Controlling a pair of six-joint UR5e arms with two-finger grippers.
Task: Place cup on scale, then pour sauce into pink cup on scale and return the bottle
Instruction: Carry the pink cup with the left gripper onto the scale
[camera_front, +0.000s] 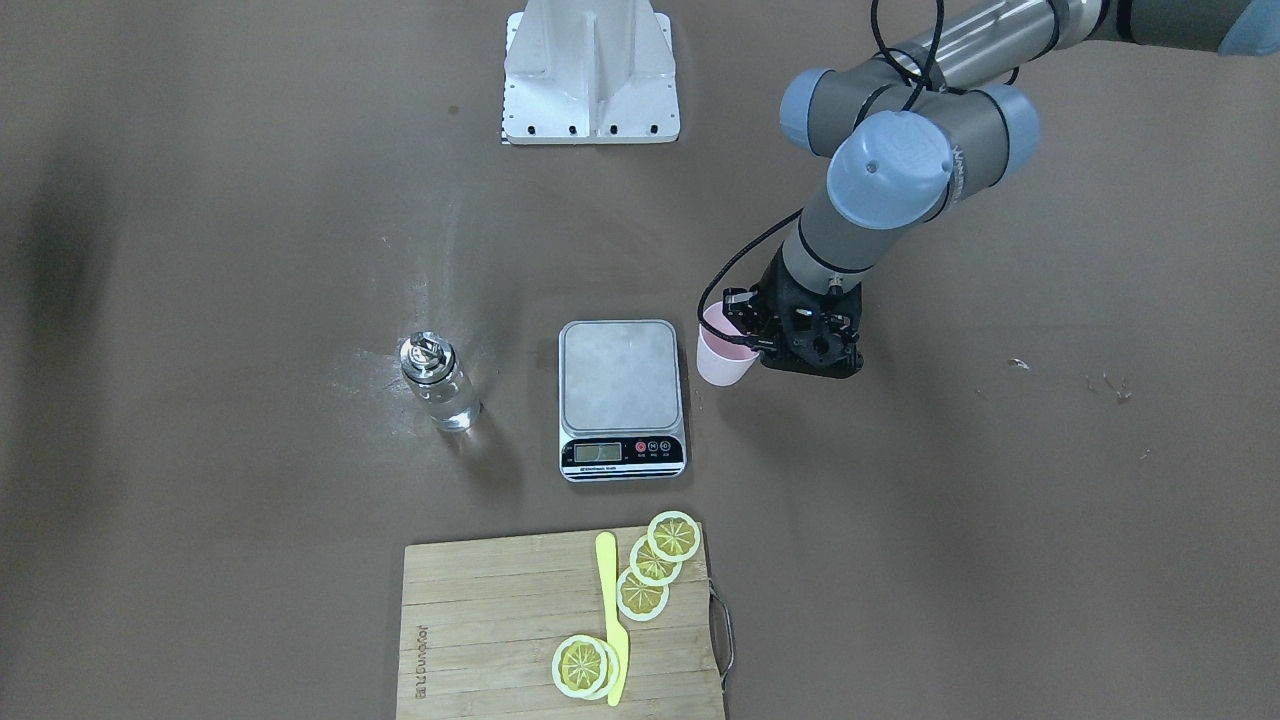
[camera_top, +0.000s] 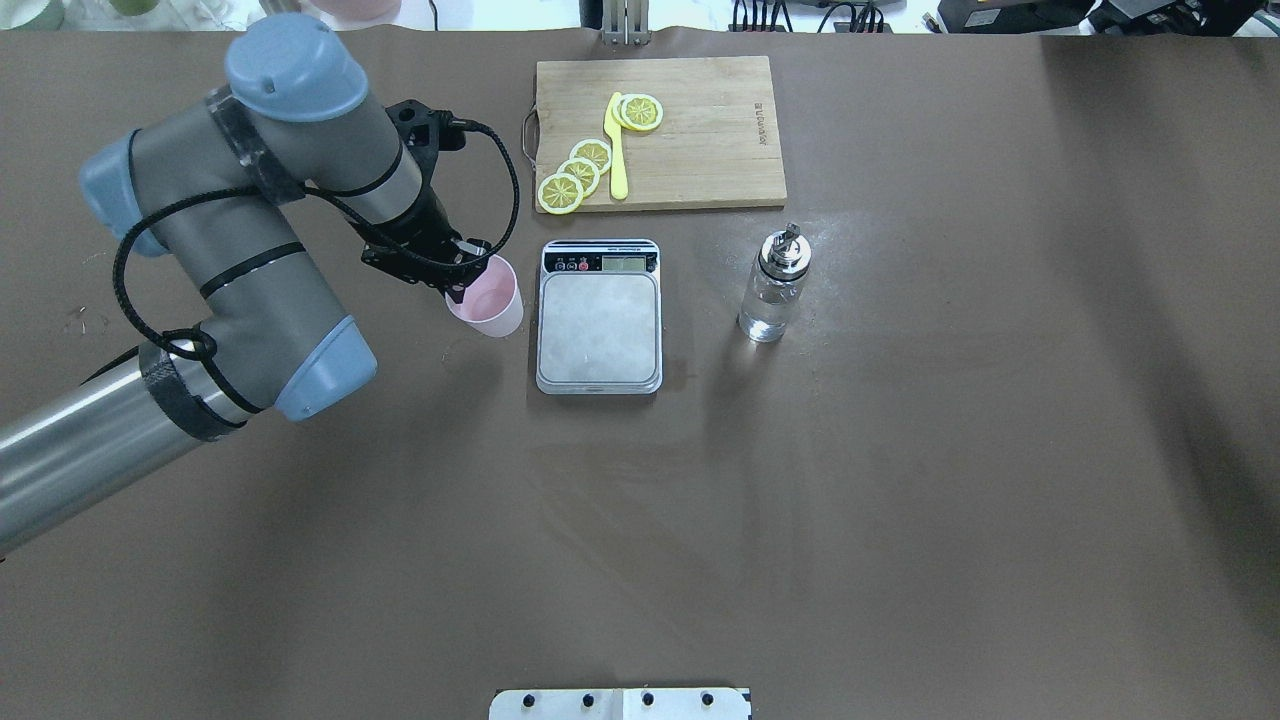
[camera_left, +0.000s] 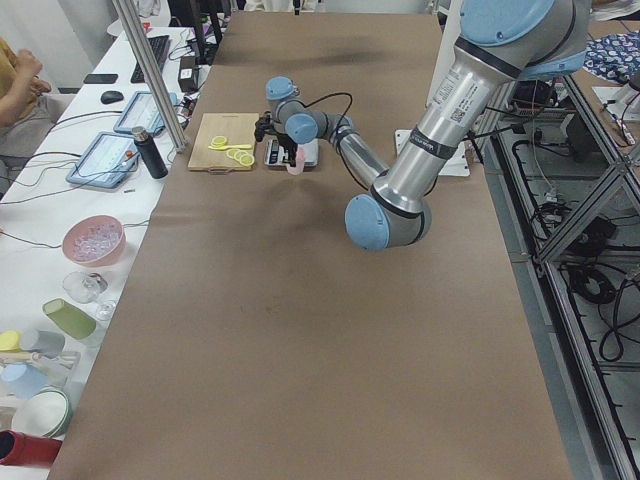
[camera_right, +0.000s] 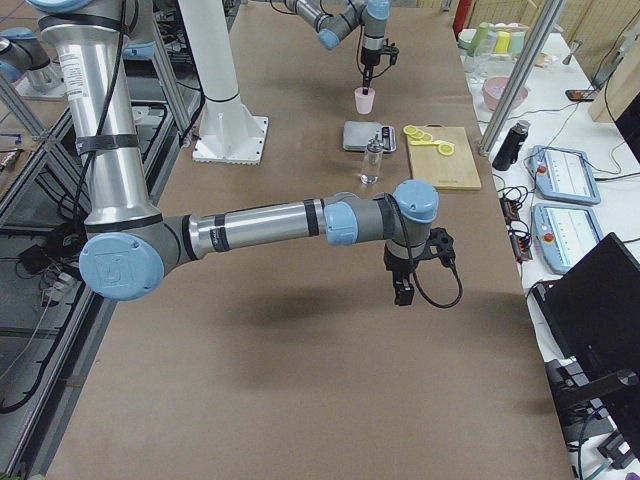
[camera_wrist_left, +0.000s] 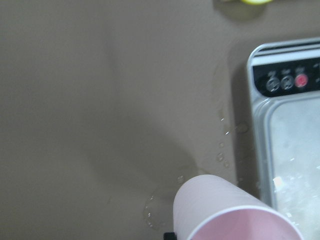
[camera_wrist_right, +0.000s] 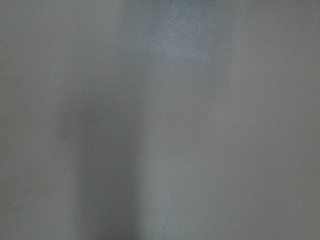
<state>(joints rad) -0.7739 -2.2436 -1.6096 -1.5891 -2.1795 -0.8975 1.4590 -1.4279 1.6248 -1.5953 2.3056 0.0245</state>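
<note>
My left gripper (camera_top: 466, 287) is shut on the rim of the pale pink cup (camera_top: 488, 300), which hangs slightly tilted just left of the scale (camera_top: 600, 318). In the front view the cup (camera_front: 722, 352) sits beside the scale's (camera_front: 620, 378) right edge, with the left gripper (camera_front: 748, 336) at its rim. The steel plate is bare. The glass bottle (camera_top: 773, 288) with a metal cap stands upright right of the scale, with clear sauce (camera_front: 452, 404) in it. My right gripper (camera_right: 404, 290) hangs over bare table near the front; I cannot tell whether it is open or shut.
A wooden cutting board (camera_top: 700, 140) with lemon slices (camera_top: 575, 175) and a yellow knife (camera_top: 617, 145) lies beyond the scale. Water droplets (camera_wrist_left: 222, 150) dot the table beside the scale. A white mount plate (camera_front: 590, 90) sits at the robot's side.
</note>
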